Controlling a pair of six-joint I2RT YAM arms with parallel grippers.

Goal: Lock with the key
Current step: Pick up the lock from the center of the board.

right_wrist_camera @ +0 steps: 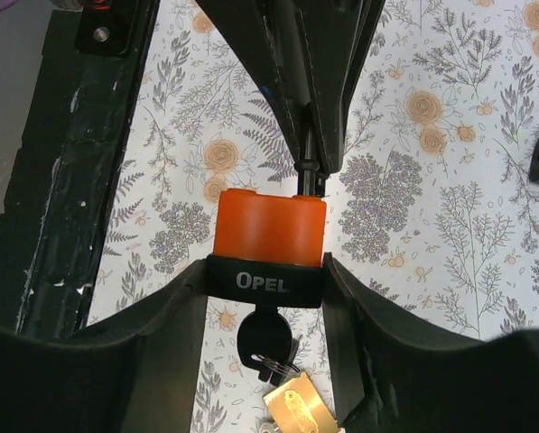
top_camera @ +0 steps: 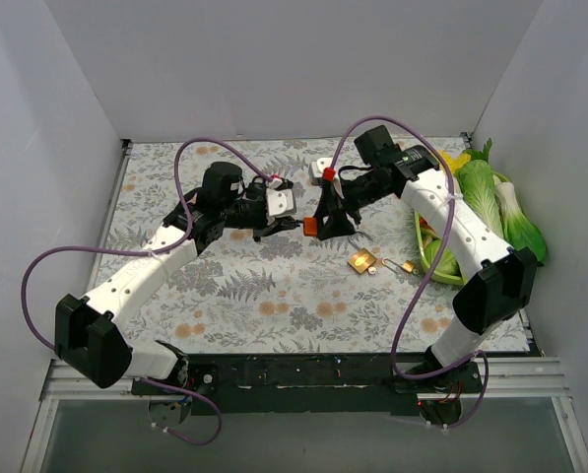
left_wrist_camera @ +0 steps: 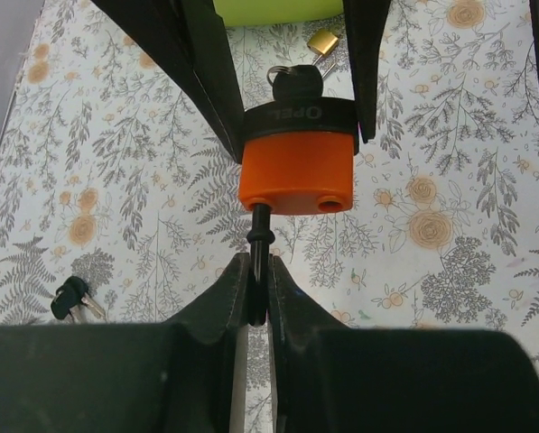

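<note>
Nearest, the left gripper (left_wrist_camera: 258, 298) is pinched on the thin black shackle (left_wrist_camera: 260, 236) of the orange block-shaped padlock (left_wrist_camera: 298, 171), held over the floral tabletop (left_wrist_camera: 116, 180) by the right gripper (right_wrist_camera: 264, 271) clamped across its black band. Beyond, a black-headed key (left_wrist_camera: 296, 83) sits in its keyhole; farther lies a small brass padlock (left_wrist_camera: 322, 41).

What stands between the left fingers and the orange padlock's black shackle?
Nothing visible. The left fingers are shut directly on the thin black metal shackle protruding from the orange black-banded padlock, which the right fingers hold.
</note>
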